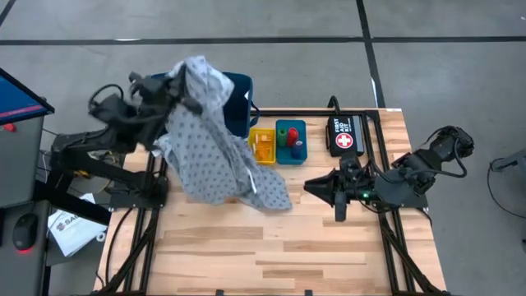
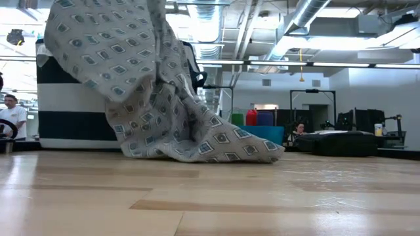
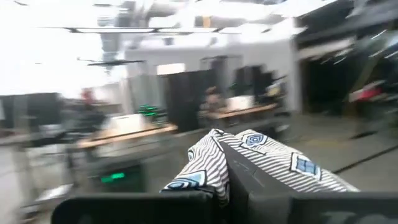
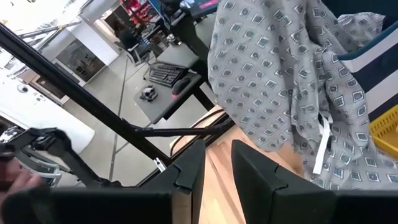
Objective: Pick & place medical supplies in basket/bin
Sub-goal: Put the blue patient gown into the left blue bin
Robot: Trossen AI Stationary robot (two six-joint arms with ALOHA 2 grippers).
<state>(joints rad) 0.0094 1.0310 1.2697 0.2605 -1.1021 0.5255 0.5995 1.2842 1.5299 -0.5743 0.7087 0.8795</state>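
Table [image 1: 329, 238]: gown [image 1: 209, 140] draped over basket [image 1: 240, 90]; rolls [image 1: 289, 138] in teal tray [image 1: 300, 127].

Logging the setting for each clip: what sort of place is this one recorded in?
Probably a robotics lab or workshop: exposed ceiling ducts, a desk with a keyboard beside the wooden table, and a person in the background.

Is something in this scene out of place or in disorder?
Yes. The gown, held up by the left gripper, hangs over the basket rim, and its lower end trails on the table, not inside.
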